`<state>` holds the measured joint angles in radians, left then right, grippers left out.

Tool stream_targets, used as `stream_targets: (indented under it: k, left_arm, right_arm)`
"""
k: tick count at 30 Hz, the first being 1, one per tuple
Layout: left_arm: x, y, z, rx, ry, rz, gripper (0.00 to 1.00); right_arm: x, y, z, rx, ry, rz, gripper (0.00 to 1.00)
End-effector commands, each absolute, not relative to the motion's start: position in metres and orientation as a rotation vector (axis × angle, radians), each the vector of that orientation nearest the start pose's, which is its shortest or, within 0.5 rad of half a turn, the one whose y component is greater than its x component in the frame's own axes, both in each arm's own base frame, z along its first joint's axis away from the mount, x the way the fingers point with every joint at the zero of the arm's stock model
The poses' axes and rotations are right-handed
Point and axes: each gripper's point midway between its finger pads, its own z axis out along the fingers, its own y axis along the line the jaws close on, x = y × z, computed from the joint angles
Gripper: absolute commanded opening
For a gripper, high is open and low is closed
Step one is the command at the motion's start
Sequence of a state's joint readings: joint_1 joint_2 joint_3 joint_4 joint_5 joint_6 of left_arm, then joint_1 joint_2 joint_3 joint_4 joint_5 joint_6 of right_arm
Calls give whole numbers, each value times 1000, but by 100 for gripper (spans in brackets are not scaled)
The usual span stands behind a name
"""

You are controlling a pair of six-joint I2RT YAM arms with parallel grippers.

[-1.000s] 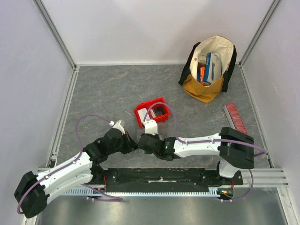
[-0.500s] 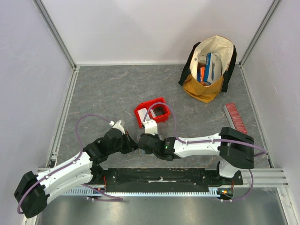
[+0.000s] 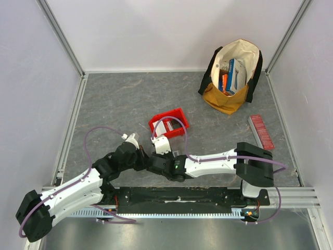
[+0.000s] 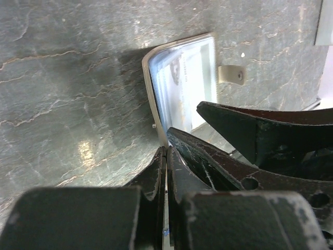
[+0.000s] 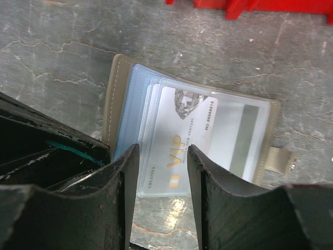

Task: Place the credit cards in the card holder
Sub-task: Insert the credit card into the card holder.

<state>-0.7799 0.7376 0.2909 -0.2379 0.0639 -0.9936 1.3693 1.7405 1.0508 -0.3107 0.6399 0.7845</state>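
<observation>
The grey-olive card holder [image 5: 117, 88] is held open above the table, its clear sleeves [image 4: 182, 78] facing up. A white VIP card [image 5: 182, 130] sits in the top sleeve, over a pale blue card [image 5: 130, 114]. My left gripper [image 4: 166, 151] is shut on the holder's thin cover edge. My right gripper [image 5: 161, 153] is open, its fingertips on either side of the VIP card's near end, just above it. In the top view both grippers [image 3: 147, 160] [image 3: 155, 163] meet over the holder and hide it. More white cards [image 3: 162, 126] lie in the red bin [image 3: 184, 119].
The red bin's edge [image 5: 250, 6] is just beyond the holder. A tan and cream bag [image 3: 232, 75] with upright colourful boxes stands at the back right. A long red ribbed box [image 3: 261, 131] lies at the right. The holder's snap tab [image 4: 231, 74] sticks out.
My right gripper has turned a little in place. The left arm has stayed in place.
</observation>
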Motion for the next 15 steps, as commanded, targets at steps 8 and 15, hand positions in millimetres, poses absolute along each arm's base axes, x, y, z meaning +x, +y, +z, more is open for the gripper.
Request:
stream_targets:
  k: [8, 15]
  left_arm:
    - [157, -239, 141, -72, 2243, -1178, 2]
    - [155, -250, 150, -17, 2221, -1253, 2]
  right_arm:
    - [172, 340, 78, -365, 2195, 98, 50]
    - [177, 321, 82, -301, 2190, 82, 52]
